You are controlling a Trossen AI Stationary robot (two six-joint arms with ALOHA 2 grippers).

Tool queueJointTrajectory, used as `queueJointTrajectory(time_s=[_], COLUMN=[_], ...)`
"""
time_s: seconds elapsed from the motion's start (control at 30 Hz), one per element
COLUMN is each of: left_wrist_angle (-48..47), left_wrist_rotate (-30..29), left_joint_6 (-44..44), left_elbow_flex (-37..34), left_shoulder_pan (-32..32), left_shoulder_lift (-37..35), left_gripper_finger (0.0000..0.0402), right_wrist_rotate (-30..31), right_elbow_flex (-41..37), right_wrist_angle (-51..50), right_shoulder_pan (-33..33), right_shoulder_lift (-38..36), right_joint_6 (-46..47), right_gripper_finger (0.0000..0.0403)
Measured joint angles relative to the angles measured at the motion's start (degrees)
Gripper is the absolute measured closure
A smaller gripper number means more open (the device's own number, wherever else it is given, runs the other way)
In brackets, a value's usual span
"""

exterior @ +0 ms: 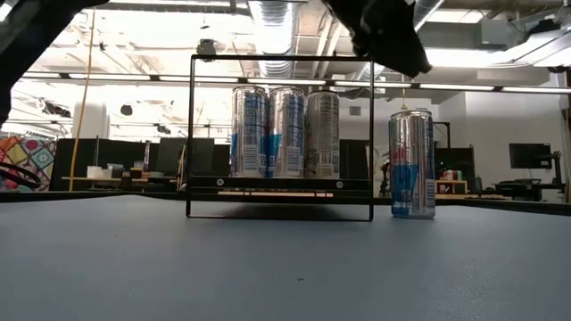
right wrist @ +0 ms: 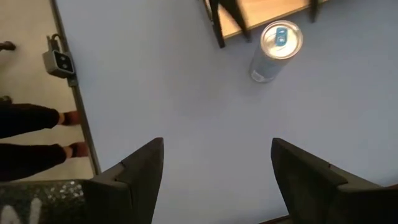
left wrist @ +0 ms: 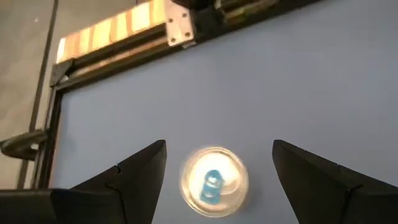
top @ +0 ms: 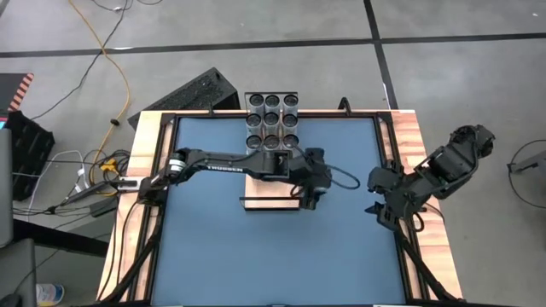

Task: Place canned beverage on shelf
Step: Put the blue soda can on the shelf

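Observation:
A silver and blue canned beverage [exterior: 411, 164] stands upright on the blue table, just right of the shelf [exterior: 279, 185], a light-wood board with black rails [top: 266, 189]. In the right wrist view the can [right wrist: 278, 46] stands beside the shelf's corner. My left gripper [left wrist: 219, 146] hangs open above the can's top [left wrist: 213, 182], one finger on either side and clear of it. In the high view the left gripper [top: 309, 198] hides the can. My right gripper [right wrist: 217, 143] is open with nothing between its fingers, over the table's right edge [top: 380, 213].
Several more cans [top: 272, 119] stand in a block on the shelf, toward its back. Wooden strips [top: 408, 145] edge the table. A person's feet [right wrist: 68, 134] show beside the table. Bare blue table [top: 273, 256] lies toward the near edge.

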Motion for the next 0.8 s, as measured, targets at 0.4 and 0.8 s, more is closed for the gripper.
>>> queueJointTrajectory(time_s=[0.4, 0.8], left_wrist_angle=[1.4, 0.4], left_wrist_rotate=[7.3, 12.9], left_joint_6=[4.1, 4.5], left_elbow_flex=[0.0, 0.0], left_shoulder_pan=[3.2, 4.0], left_shoulder_lift=[0.5, 1.6], left_gripper_finger=[0.0122, 0.0122], right_wrist_rotate=[0.6, 1.1], right_elbow_flex=[0.0, 0.0], right_wrist_angle=[0.0, 0.0], right_shoulder_pan=[3.2, 3.5], right_shoulder_lift=[0.0, 0.0], right_joint_6=[1.8, 1.8], right_gripper_finger=[0.0123, 0.0123])
